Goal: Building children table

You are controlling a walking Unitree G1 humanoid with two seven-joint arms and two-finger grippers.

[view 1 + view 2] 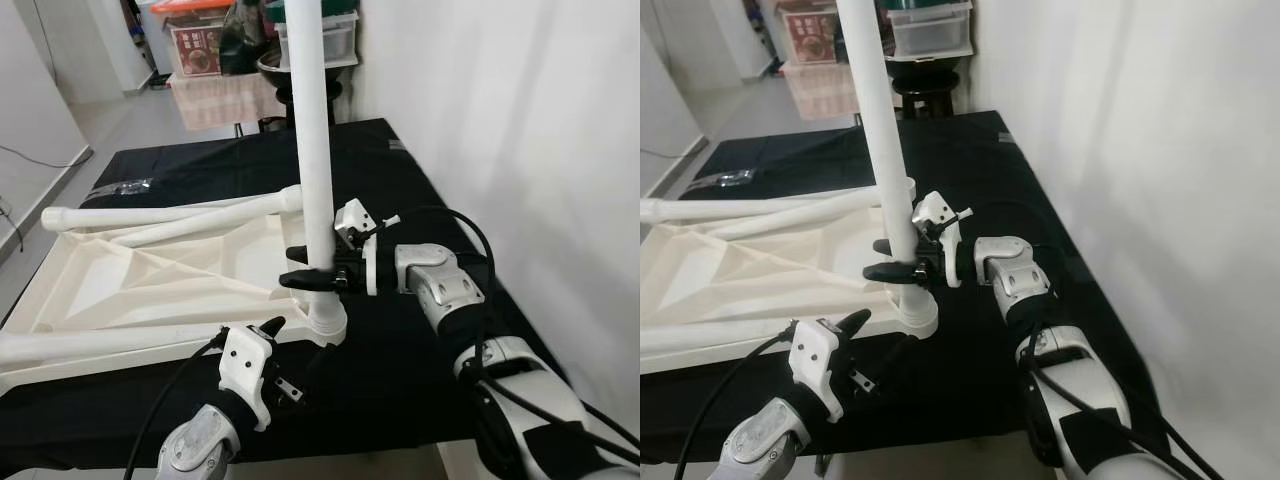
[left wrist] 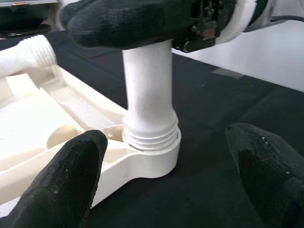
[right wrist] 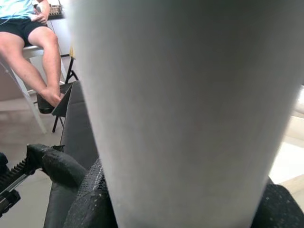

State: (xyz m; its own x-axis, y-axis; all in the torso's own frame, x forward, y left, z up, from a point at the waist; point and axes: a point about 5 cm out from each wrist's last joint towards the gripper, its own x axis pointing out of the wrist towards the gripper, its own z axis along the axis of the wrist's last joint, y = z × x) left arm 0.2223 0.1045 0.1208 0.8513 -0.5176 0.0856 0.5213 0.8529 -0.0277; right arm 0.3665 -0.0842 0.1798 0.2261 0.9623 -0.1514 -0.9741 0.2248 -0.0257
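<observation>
One upturned white tabletop (image 1: 130, 285), ribbed underside up, lying on black cloth (image 1: 400, 340) over a work surface beside a white wall (image 1: 520, 120).
One white table leg (image 1: 315, 150), standing upright at near right corner of tabletop, threaded end seated in round corner socket (image 1: 327, 322); threads partly visible above socket rim in left wrist view.
Two further white legs (image 1: 170, 213), lying flat across far side of tabletop, ends converging toward upright leg.
Another white leg (image 1: 100, 345), lying flat along near edge of tabletop.
Right gripper (image 1: 312, 267): reaching in from right, black fingers clamped around upright leg just above socket.
Left gripper (image 1: 290, 345): low at near edge, just near side of socket, fingers (image 2: 61, 185) spread wide with socket and leg base between them, touching neither.
Small clear plastic packet (image 1: 125, 187), on cloth at far left, well apart from tabletop.
Storage boxes (image 1: 195, 40) and clutter on floor beyond far end.
Person's bare legs (image 3: 33, 57), seated on a chair, in right wrist view.
</observation>
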